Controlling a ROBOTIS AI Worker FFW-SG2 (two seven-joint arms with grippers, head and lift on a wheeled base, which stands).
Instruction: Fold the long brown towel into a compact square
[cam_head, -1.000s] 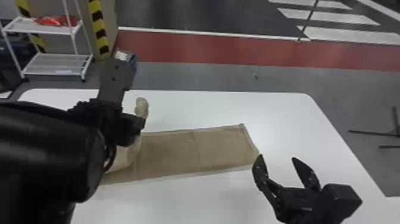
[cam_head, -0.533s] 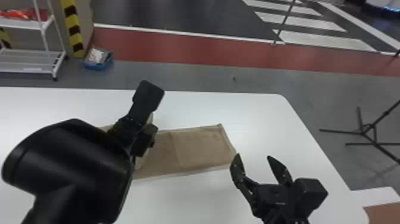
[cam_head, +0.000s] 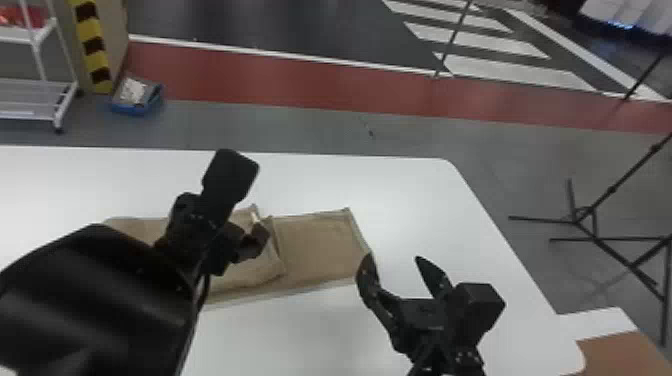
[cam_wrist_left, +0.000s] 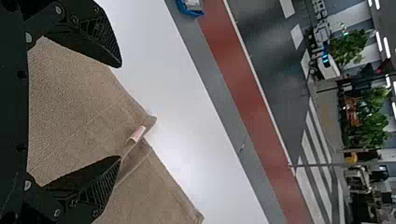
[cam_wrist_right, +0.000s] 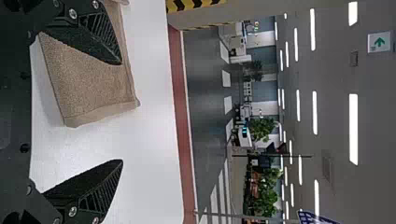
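1 white sign (cam_wrist_right: 386, 36), seemingly hung overhead, bears 1 green arrow (cam_wrist_right: 379, 42).

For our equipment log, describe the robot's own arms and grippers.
The left arm has a broad, smooth black casing with a slight sheen; a thin dark cable curves beside its wrist. The right arm is black too, with a boxy block near the wrist. The left gripper and right gripper match: black, tapering jaws with ribbed sides and small silvery screws.
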